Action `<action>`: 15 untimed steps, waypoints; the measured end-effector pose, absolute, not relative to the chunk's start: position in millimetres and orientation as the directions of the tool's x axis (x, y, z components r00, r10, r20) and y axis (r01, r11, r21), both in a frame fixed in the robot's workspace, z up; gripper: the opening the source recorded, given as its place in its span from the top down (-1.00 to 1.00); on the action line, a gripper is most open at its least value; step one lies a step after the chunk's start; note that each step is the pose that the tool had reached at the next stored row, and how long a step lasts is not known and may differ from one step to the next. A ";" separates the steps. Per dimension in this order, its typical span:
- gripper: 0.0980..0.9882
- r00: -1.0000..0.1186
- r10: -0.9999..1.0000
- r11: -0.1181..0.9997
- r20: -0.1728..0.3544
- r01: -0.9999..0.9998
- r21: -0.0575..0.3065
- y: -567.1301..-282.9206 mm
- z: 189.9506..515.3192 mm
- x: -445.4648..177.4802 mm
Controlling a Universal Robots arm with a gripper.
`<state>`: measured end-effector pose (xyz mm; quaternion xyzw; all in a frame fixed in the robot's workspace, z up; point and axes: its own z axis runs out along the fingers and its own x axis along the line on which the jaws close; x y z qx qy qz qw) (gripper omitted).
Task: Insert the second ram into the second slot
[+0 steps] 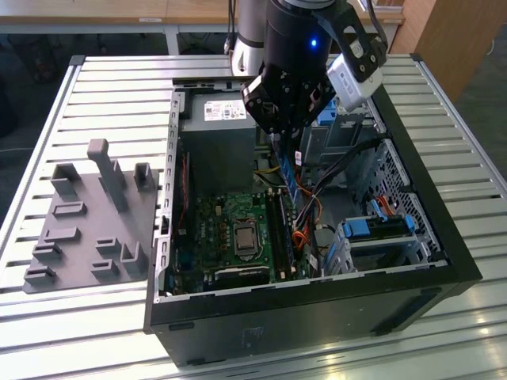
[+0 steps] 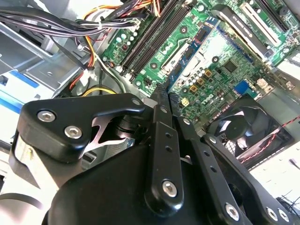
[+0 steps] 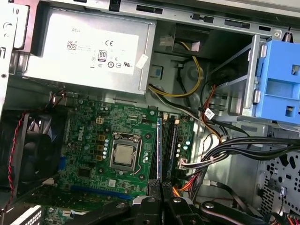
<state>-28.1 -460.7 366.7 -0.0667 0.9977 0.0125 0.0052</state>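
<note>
Because it sits well apart at the exterior view's left, the grey fixture (image 1: 87, 229) on the bench (image 1: 95, 87) leaves the arm open room on that side. Next comes the open case (image 1: 309, 286), its left wall rising beside the board (image 1: 226, 229).

Over the board's right-hand edge in that view hangs the end effector (image 1: 287, 136), clamped on the top of the ram (image 1: 291, 178). The ram points down on edge and runs lengthwise with the slots (image 1: 277, 229); I judge it is held so in order to go straight in. Its lower edge is near the slots, but whether it touches one I cannot tell.

In the first wrist view the ram (image 3: 159, 145) is a thin blue line just beside the dark slots (image 3: 171, 145). Right of them the cables (image 1: 317, 206) crowd close, which is the tightest margin. Farther right, the drive cage (image 1: 376, 233) stands well apart.
</note>
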 end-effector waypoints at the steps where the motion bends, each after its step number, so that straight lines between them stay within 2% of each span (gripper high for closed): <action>1: 0.93 -0.991 -0.131 0.991 -0.012 -0.131 0.024 -460.7 366.6 -28.1; 15: 0.93 -0.995 -0.100 0.995 -0.012 -0.100 0.023 -460.7 366.3 -28.1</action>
